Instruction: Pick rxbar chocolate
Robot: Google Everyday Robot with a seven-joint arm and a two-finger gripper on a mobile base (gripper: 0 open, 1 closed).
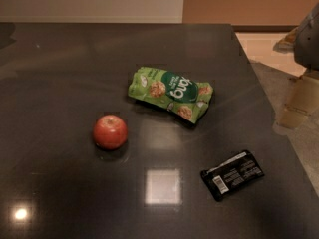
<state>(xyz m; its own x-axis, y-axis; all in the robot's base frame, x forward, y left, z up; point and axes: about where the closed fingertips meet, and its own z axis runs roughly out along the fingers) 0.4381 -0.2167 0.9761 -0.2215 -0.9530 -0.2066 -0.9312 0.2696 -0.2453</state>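
- The hand (297, 102) is spotted at the far right of the view, out past the right edge of the surface (60, 73) and over the floor (305, 156) rather than over the dark top.
- Just above it, the grey bulk of the arm (310, 34) is cut off by the upper right corner, so only this short stretch can be seen.
- The hand is wide open. It is positioned apart from every item on the surface.
- The chocolate bar (232, 175) is found lying flat at the lower right of the surface. It is a black wrapper set at a slant, with a white barcode patch towards its lower left end and fine white print.
- The bar is placed near the right edge of the surface. It is the item nearest the hand, yet well apart from it.
- A green snack bag (171, 92) is laid near the middle, up and left of the bar and well apart from it.
- A red apple (110, 131) is set lower and further left, well apart from both bag and bar.
- Bare dark surface is left all round the bar, and a pale square reflection (163, 185) is caught just to its left.
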